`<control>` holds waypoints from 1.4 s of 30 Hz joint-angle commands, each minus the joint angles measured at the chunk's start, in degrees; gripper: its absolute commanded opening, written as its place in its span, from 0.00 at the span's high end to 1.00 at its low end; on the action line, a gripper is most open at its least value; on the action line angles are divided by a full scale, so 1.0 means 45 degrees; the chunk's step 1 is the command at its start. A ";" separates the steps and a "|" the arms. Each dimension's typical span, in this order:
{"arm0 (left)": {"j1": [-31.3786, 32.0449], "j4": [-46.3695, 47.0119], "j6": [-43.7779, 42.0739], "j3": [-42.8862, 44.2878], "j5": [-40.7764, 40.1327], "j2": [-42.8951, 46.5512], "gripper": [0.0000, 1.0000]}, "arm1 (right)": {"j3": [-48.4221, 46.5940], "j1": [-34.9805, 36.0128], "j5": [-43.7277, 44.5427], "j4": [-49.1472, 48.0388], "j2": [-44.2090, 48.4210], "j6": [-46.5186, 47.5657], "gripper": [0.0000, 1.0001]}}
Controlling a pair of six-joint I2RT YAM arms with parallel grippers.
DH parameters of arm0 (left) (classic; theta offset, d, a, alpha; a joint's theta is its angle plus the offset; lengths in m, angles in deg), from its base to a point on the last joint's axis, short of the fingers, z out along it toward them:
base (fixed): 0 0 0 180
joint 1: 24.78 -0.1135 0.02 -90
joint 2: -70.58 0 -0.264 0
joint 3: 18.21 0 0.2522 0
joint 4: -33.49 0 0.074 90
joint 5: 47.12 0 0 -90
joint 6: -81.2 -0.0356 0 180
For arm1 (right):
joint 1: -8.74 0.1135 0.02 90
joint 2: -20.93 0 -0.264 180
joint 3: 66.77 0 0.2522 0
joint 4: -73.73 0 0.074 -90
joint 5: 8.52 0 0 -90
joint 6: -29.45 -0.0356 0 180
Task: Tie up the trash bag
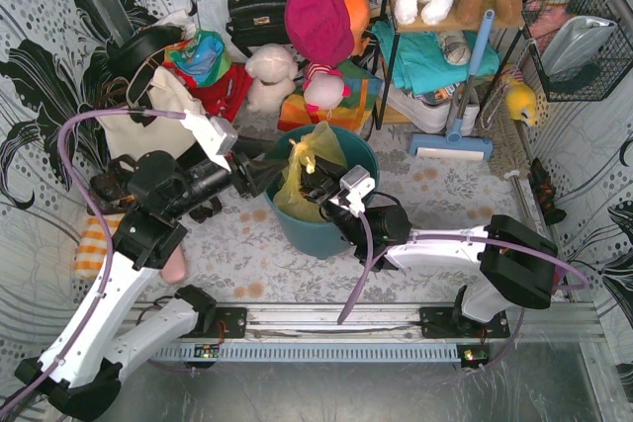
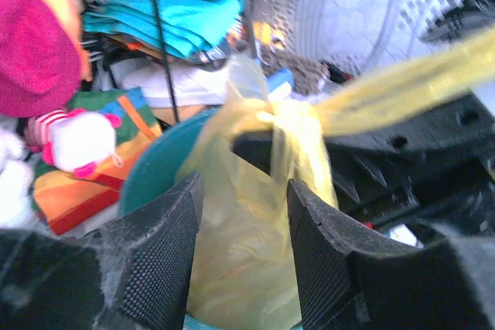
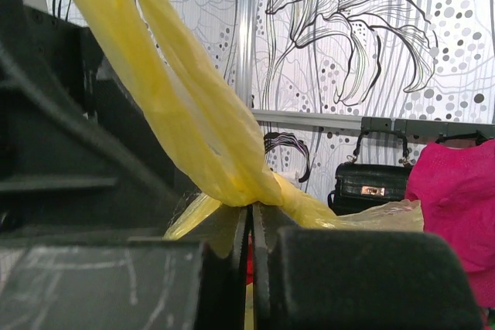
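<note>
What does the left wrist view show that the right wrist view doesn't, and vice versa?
Only left wrist: the rim of the teal bin, the body of the trash bag sitting in it, and the left gripper open, the bag seen between its fingers. Only right wrist: the right gripper shut on the bag's twisted strands, a black handbag hanging behind. Both: the yellow bag itself.

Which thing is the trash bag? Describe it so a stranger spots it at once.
Find the round teal bin at the centre of the top view. The trash bag rises out of it: thin yellow-green plastic, its top twisted into strips pinched in the right claw. Unlike the opaque bin, it is translucent film.
</note>
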State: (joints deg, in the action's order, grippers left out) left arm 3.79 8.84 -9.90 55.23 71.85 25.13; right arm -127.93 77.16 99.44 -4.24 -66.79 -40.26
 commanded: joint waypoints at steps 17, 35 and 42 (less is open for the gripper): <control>0.0075 -0.2172 0.6225 0.4472 -0.3570 -0.3179 0.47 | -0.0356 -0.0027 0.0118 -0.1141 -0.0174 -0.0154 1.00; 0.0075 -0.4259 0.5691 0.4999 -0.1627 -0.3317 0.55 | -0.0548 -0.0024 0.0233 -0.1159 -0.0347 -0.0193 1.00; 0.0070 -0.4460 0.5719 0.4979 -0.1812 -0.3056 0.46 | -0.0619 -0.0027 0.0249 -0.1160 -0.0442 -0.0212 1.00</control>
State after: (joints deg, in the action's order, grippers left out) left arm 3.79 -10.55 16.76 76.01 63.00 10.00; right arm -128.41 77.18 99.92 -4.04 -68.10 -40.61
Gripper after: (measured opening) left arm 0.505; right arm 0.002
